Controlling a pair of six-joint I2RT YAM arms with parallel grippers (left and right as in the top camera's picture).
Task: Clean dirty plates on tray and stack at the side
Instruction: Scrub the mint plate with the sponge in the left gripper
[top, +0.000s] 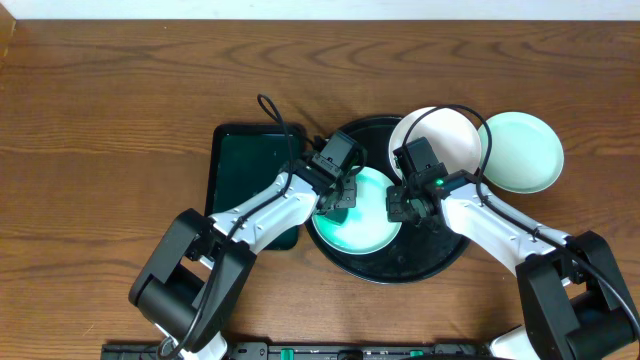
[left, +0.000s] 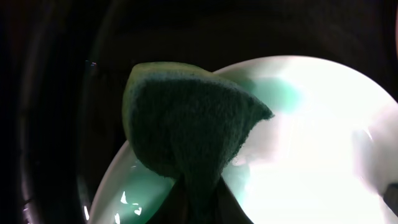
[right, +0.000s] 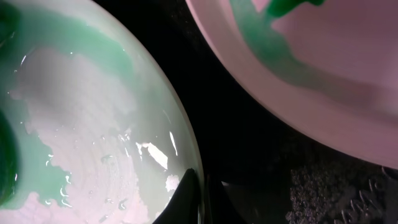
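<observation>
Black, glossy tray (top: 345, 262) at mid-table, taken as the reference for all positions below.

**Grippers.** Left gripper (top: 338, 203) over the left half of the tray, jaws clamped on a folded green sponge (left: 186, 118), sponge pressed onto the centre plate (top: 368, 235). Right gripper (top: 403, 207) over the right half of the tray, fingertips (right: 183, 199) closed narrow at the rim of that same plate, apparently pinching it to keep it steady.

**Plates.**
- Centre plate (left: 311, 124): pale mint, lying inside the tray. Wet sheen across the bowl and green residue along the edges in both wrist views. Judged mid-wipe, not finished.
- White plate (top: 445, 135): over the upper-right rim of the tray, partly on it. Green smear visible on its inner face (right: 292, 68). Judged not yet cleaned.
- Side plate (top: 520, 150): pale mint, off the tray to the right, just beside the white plate; contact between the two not decidable. No smear apparent from overhead, so probably done.

**Progress, as a judgement.** Roughly one plate of three finished, one under the sponge, one waiting. No stack formed yet, only a single plate at the side.

**Surroundings and obstructions.**
- Dark green rectangular tray (top: 245, 165) touching or just left of the black tray, partly beneath the left arm.
- White plate close behind the right gripper, with that arm's cable (top: 445, 112) looping above it; likely in the way of carrying the centre plate to the side.
</observation>
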